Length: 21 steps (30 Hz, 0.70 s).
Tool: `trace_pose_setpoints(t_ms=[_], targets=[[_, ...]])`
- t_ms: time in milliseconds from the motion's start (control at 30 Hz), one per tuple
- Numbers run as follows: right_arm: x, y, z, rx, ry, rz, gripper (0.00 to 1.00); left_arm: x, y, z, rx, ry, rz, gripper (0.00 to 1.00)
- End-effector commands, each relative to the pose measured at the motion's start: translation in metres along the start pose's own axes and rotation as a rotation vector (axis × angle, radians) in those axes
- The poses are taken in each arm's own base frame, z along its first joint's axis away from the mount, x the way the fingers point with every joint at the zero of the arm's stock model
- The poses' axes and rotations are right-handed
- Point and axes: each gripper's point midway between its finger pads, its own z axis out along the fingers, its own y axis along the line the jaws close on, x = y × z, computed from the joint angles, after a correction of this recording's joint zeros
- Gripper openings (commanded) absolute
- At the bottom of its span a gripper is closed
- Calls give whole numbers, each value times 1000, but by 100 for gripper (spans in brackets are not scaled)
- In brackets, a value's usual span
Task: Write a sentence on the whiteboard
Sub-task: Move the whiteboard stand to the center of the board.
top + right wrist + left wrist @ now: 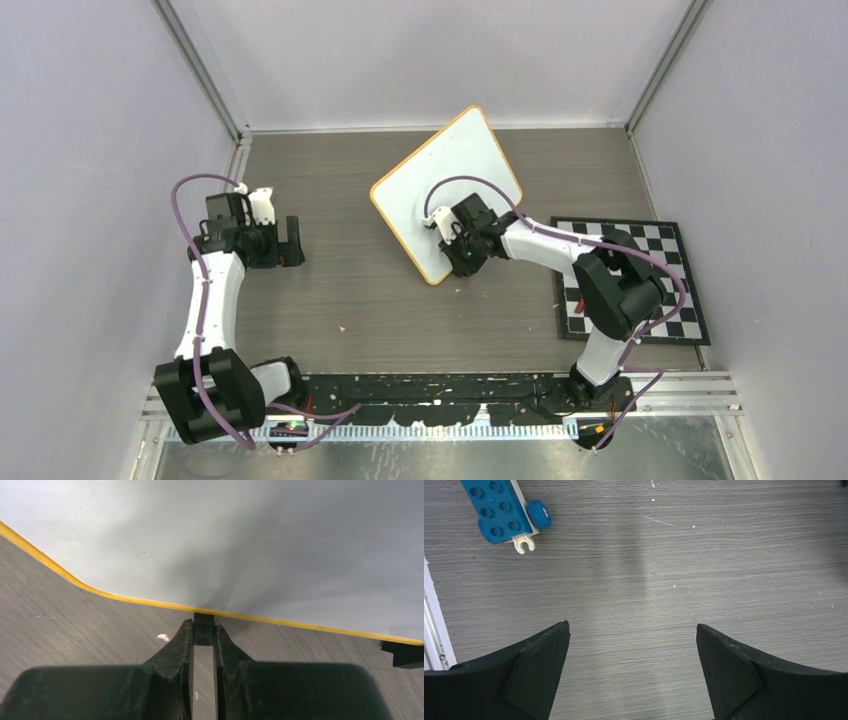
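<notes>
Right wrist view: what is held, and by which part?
The right gripper pinches the whiteboard by one small black foot on its yellow rim. The left gripper holds nothing.

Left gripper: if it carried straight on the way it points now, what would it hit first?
Most likely bare table: the left gripper, fingers wide open, faces only wood grain. The blue toy brick sits at the view's upper-left corner, outside that line. Depth is hard to judge.
</notes>
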Motion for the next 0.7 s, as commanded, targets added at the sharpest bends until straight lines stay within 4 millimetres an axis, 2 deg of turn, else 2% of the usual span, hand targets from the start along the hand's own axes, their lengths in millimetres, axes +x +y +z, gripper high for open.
trace_pose_setpoints(t_ms=[0,300,433,567,667], targets=[[-7,35,-13,-83,-36,-24,1,-26,2,-16,-11,-104,4,100],[3,76,-9,-191,6,-95,2,-25,4,-17,-9,-106,-11,100],[-6,81,-17,-216,-5,-96,28,-24,5,-17,-8,-103,-11,100],[-19,80,-36,-206,-45,-97,58,-22,3,-16,3,-94,-9,100],[-22,75,-55,-192,-95,-88,66,-20,1,-15,13,-88,-8,100]])
